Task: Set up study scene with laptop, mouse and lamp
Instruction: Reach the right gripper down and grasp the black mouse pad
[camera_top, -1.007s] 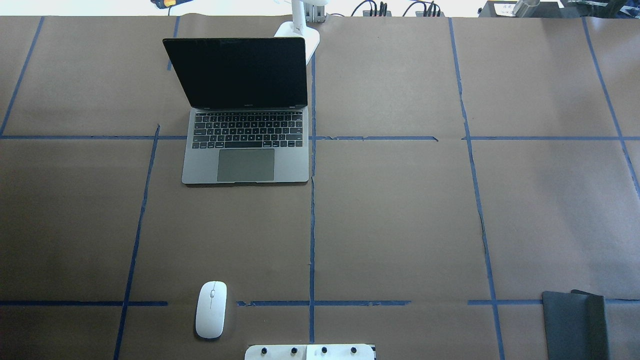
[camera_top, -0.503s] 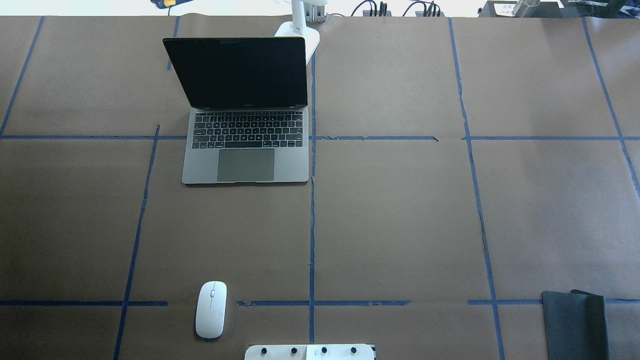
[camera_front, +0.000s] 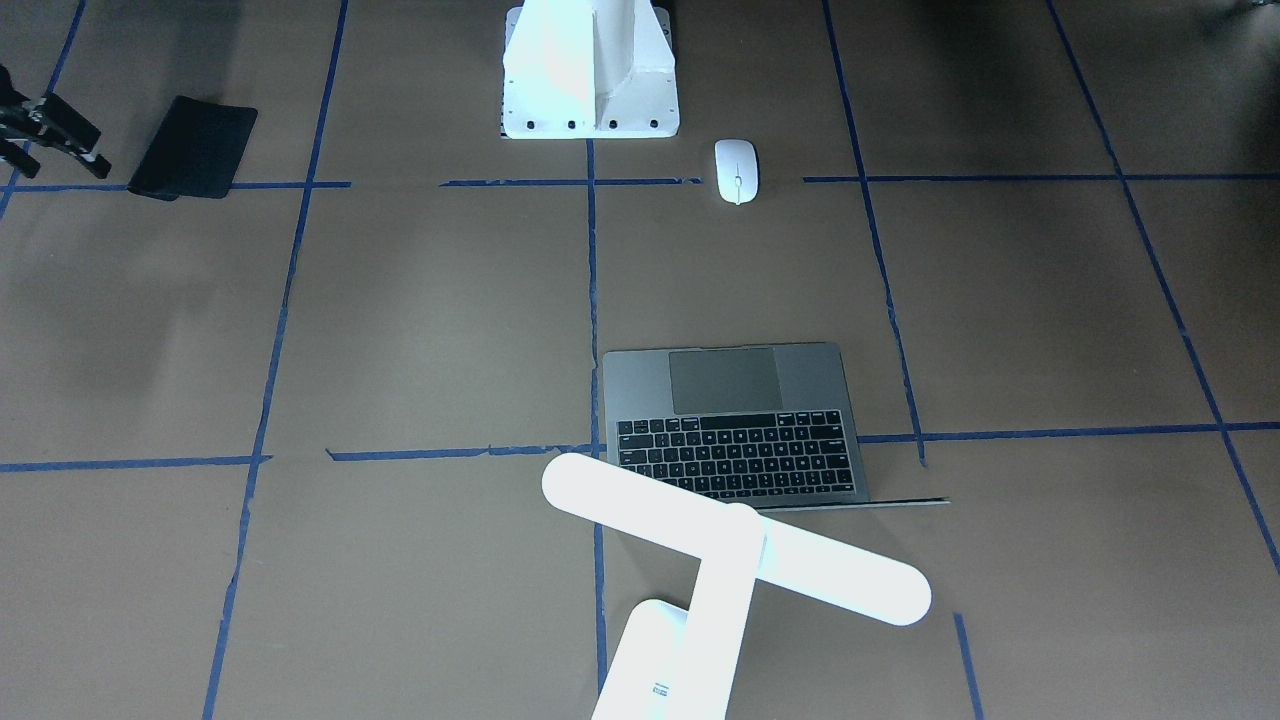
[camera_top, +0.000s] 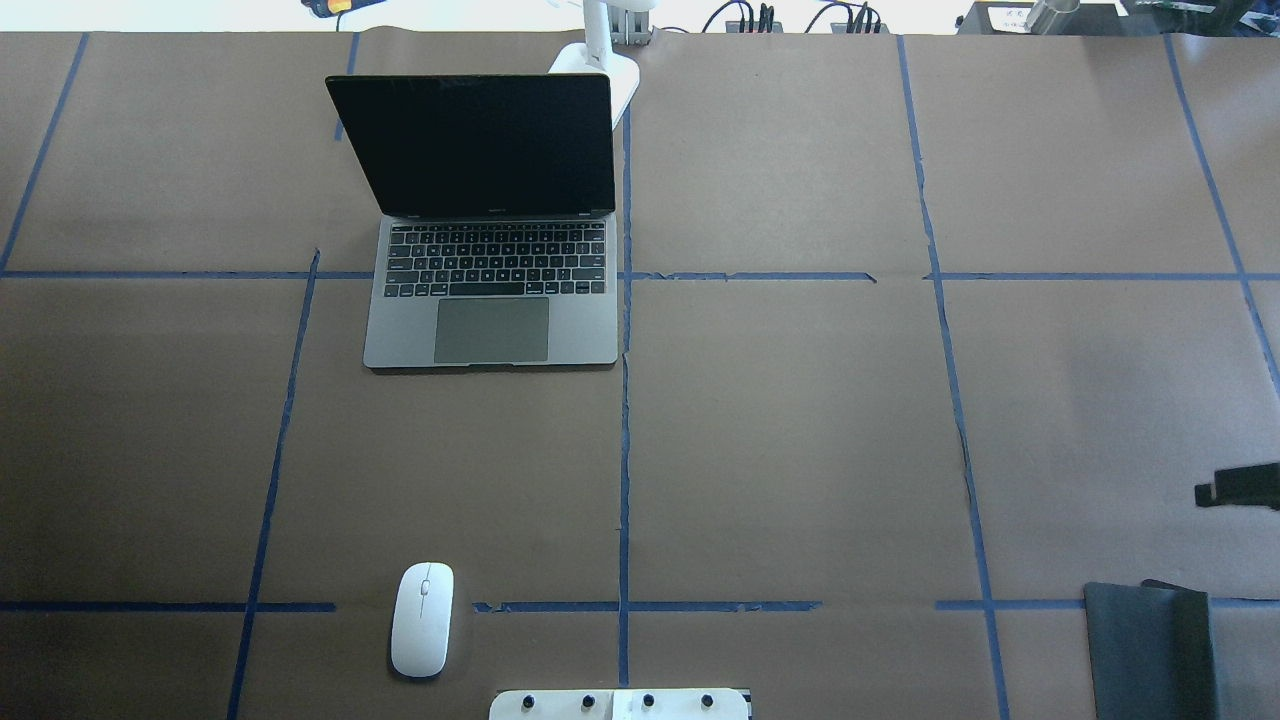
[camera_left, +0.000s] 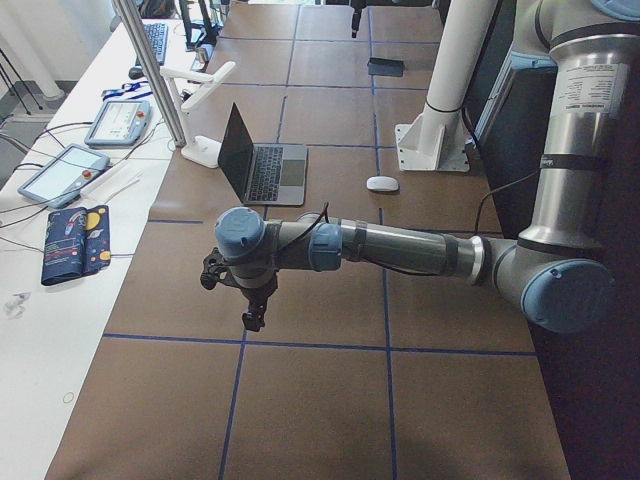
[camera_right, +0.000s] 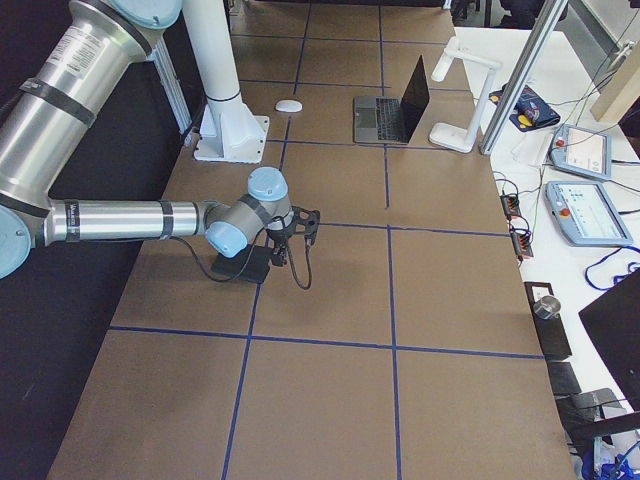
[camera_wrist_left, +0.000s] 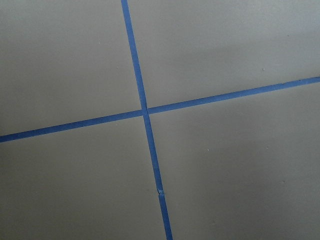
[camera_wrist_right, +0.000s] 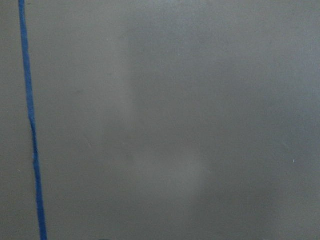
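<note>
The laptop (camera_top: 490, 300) stands open at the far left of centre, its screen dark; it also shows in the front view (camera_front: 735, 425). The white mouse (camera_top: 422, 618) lies near the front edge, apart from the laptop. The lamp (camera_front: 735, 545) stands behind the laptop with its bar head over the laptop's back edge, and its base (camera_top: 605, 70) shows overhead. My right gripper (camera_front: 52, 140) hovers open and empty by the black mouse pad (camera_front: 195, 147). My left gripper (camera_left: 245, 295) hangs over bare paper far to the left; it is open.
The white pedestal block (camera_top: 620, 705) sits at the near middle edge. The mouse pad (camera_top: 1150, 650) lies at the near right. Blue tape lines cross the brown paper. Tablets and cables lie on the side bench (camera_right: 580, 190) beyond the far edge.
The tip of my right gripper has come into the overhead view at the right edge, above the mouse pad. The laptop, mouse and lamp have not moved.
</note>
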